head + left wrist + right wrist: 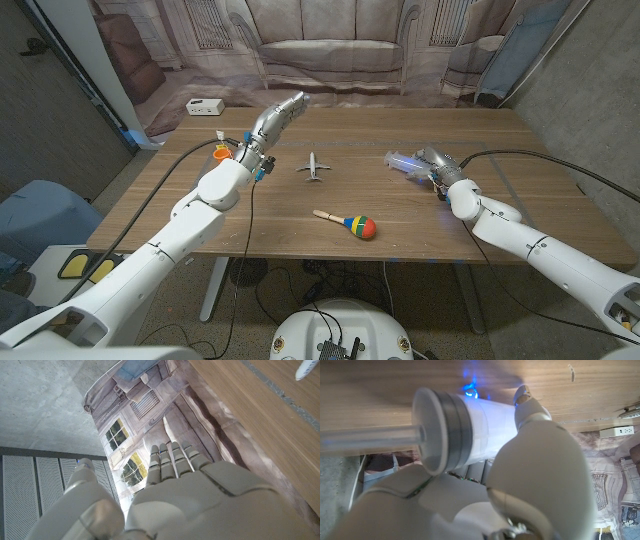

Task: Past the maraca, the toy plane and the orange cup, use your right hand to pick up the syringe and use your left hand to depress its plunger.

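Note:
My right hand (438,166) grips the clear syringe (402,161) at the right of the table, just above the wood. Up close, the syringe barrel (470,425) lies across the hand (540,475), its plunger rod drawn out and sticking out past a grey flange. My left hand (277,117) is raised over the far left of the table with straight fingers (170,462), holding nothing. The small white toy plane (314,166) sits mid-table. The maraca (352,224), with a wooden handle and a coloured head, lies nearer the front. The orange cup (221,153) shows partly behind my left forearm.
A white power strip (203,105) lies at the far left edge of the table (520,215). A printed backdrop of a sofa hangs behind the table. Cables run off both arms over the wood.

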Action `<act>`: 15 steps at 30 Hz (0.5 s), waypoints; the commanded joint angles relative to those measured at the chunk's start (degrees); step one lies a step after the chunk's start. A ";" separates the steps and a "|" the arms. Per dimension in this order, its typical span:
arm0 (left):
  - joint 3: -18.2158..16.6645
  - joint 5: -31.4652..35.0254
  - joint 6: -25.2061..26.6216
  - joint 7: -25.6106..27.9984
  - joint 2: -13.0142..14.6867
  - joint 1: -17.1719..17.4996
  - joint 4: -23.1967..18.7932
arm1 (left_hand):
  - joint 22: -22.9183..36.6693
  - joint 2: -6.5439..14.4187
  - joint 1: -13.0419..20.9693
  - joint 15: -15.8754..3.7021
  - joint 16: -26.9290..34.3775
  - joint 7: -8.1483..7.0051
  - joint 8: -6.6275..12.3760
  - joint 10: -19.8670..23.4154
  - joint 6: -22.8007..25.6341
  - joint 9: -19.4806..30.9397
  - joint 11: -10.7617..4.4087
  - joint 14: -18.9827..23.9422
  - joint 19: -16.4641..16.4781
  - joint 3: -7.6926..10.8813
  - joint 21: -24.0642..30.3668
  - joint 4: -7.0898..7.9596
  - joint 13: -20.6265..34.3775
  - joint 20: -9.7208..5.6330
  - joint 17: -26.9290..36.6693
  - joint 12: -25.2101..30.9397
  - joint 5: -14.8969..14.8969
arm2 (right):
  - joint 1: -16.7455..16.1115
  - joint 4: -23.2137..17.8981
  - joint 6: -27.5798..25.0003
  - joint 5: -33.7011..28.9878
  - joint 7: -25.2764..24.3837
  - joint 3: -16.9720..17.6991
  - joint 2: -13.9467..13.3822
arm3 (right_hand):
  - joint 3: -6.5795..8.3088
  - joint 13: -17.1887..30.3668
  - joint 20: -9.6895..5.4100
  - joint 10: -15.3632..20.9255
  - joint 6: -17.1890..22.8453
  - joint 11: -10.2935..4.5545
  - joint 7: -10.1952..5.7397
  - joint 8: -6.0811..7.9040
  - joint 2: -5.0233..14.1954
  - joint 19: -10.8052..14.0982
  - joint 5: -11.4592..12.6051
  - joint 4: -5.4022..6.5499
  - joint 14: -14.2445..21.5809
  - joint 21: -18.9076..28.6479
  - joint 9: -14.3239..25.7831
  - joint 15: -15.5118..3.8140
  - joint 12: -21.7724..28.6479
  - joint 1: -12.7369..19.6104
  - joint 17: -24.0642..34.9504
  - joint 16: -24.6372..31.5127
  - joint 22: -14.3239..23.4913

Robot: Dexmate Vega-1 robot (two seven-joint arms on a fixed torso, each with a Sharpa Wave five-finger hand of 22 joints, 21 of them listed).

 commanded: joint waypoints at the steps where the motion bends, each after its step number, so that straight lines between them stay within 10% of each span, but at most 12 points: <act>1: -0.01 0.09 -0.14 0.24 0.01 0.28 -0.27 | 0.20 0.15 0.21 0.08 -0.11 -0.01 0.00 0.51 0.58 0.19 -0.04 0.33 0.00 -0.08 0.01 0.03 0.16 0.07 0.22 0.12 -0.16 | -0.35 -0.50 -1.89 -1.83 -1.38 -0.89 -0.57 | 2.30 -0.18 -0.59 -1.67 2.14 0.04 -4.08 -0.48 5.37 -1.95 0.41 2.66 -0.92 -0.34 0.16 -1.56 -0.66 -2.59 0.52 -0.62 -0.11; 15: -0.27 -0.05 -0.10 0.29 0.28 0.69 -0.67 | 0.20 0.18 0.22 0.14 -0.10 0.01 0.01 0.48 0.65 0.19 -0.16 0.33 -0.04 -0.11 -0.01 0.03 0.16 0.17 0.22 0.09 -0.17 | -0.72 -1.87 -2.84 -3.10 -0.69 -1.32 -1.72 | -3.55 -1.14 3.78 -16.85 -11.74 1.11 -4.46 -1.17 -0.12 -12.46 -0.02 3.79 -16.01 -5.08 0.07 4.39 -2.12 -10.56 0.10 -6.32 -0.47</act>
